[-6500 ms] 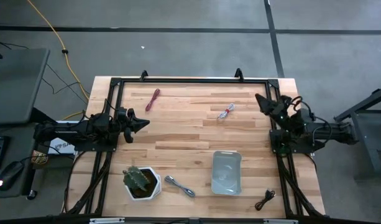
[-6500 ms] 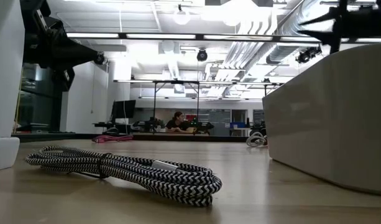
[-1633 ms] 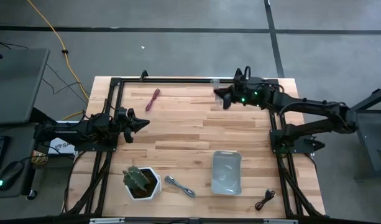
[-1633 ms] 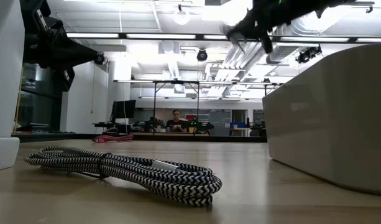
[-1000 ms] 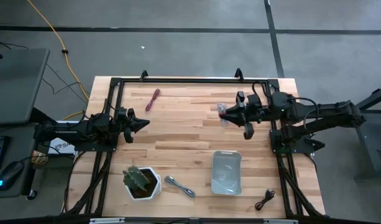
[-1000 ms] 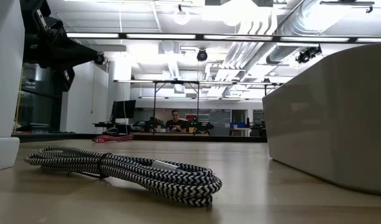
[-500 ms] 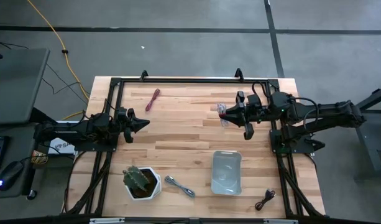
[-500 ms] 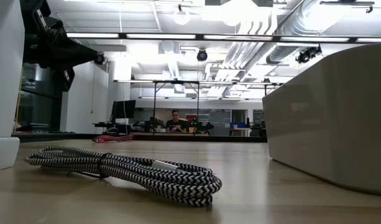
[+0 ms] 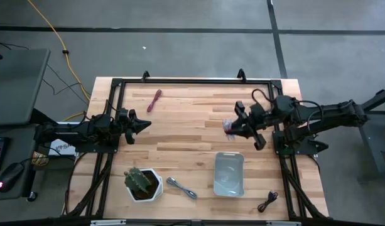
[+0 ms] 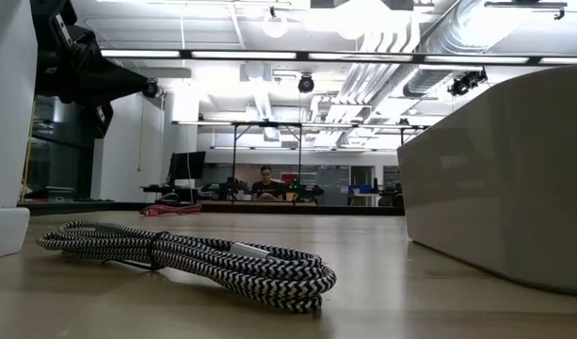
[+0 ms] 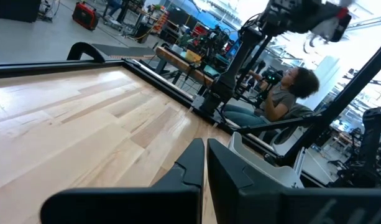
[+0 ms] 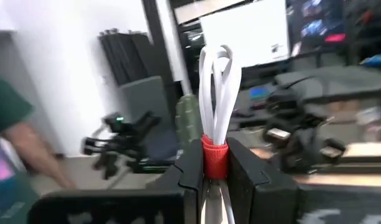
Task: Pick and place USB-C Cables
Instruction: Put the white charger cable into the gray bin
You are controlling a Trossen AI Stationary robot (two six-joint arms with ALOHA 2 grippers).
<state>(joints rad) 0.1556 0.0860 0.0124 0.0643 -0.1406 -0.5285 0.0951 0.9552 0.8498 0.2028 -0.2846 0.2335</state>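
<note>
My right gripper (image 9: 232, 127) hangs over the table's right middle, just beyond the grey tray (image 9: 229, 174), and is shut on the whitish cable with the red band (image 12: 216, 81). The maroon cable (image 9: 154, 100) lies flat near the far left. Near the front edge, the silver-grey cable (image 9: 181, 187) lies flat beside the cactus pot; in the low view it is the braided bundle (image 10: 189, 254). At the near right corner lies the black cable (image 9: 267, 201). My left gripper (image 9: 144, 123) waits shut at the left side. My right gripper pinches the whitish cable at its red band (image 12: 215, 158) between the two fingers (image 12: 193, 165). The fingers come about level from the table's right side. The white loops (image 12: 218, 68) stick out past the fingertips, and the cable is lifted clear of the table.
A grey tray (image 10: 495, 179) sits right of the near middle, and a white pot with a cactus (image 9: 142, 182) stands near left. A black frame rail (image 9: 192, 81) runs round the tabletop. People sit in the room beyond the table.
My right gripper, still shut on the whitish cable, has moved a short way toward the table's near edge and the grey tray, turning a lot as it went. The cable has travelled with it. My left arm has kept still.
</note>
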